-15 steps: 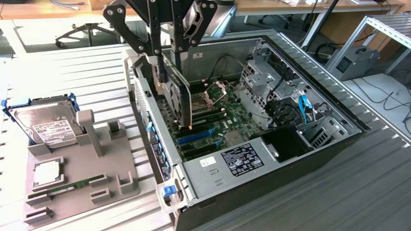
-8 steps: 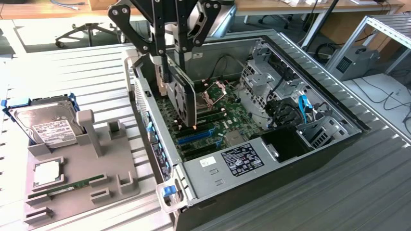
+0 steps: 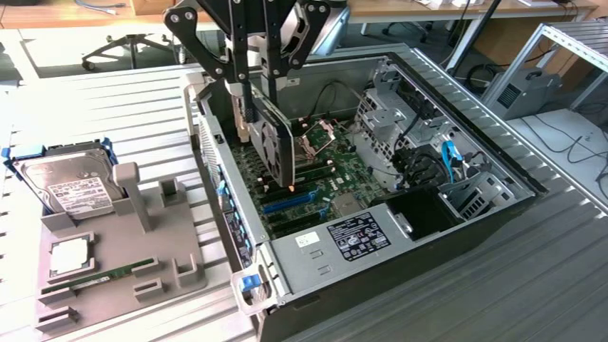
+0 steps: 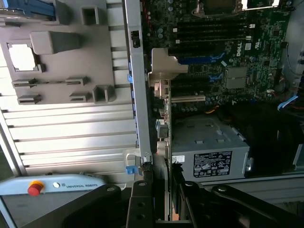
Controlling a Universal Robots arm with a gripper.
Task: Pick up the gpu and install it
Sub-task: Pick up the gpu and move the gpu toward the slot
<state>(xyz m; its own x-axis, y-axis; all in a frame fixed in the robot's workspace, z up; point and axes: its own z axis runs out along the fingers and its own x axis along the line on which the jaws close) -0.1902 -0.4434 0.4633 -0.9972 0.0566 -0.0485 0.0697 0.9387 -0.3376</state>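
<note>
My gripper (image 3: pixel 255 87) is shut on the gpu (image 3: pixel 275 142), a black card held on edge with its long side pointing down into the open computer case (image 3: pixel 238 235). The card's lower corner hangs close over the blue slots (image 3: pixel 285 205) of the green motherboard (image 3: pixel 328 178); I cannot tell whether it touches. In the wrist view the gpu (image 4: pixel 164 102) shows edge-on between the black fingers (image 4: pixel 142 202), its silver bracket standing crosswise to the case's rear wall (image 4: pixel 135 85).
At the exterior view's left, a grey fixture tray (image 3: pixel 142 235) holds a hard drive (image 3: pixel 71 187), a chip (image 3: pixel 68 255) and a RAM stick (image 3: pixel 109 274). Inside the case are the power supply (image 3: pixel 357 235) and drive cages (image 3: pixel 404 121). A teach pendant (image 4: pixel 52 186) lies nearby.
</note>
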